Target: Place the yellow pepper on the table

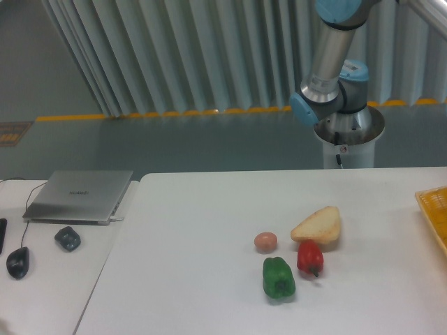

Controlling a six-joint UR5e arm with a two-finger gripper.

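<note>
No legible text; laptop [78, 195] lid logo too blurred.

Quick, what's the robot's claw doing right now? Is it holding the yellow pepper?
Gripper: not in view. Only the lower arm shows, so open, shut or holding cannot be told. No yellow pepper is visible either.

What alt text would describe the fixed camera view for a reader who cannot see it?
A white table holds a green pepper, a red pepper, a bread wedge and a small round pinkish item; no yellow pepper is visible. The robot arm rises behind the table, its gripper out of frame. A closed laptop lies on a side desk.
</note>
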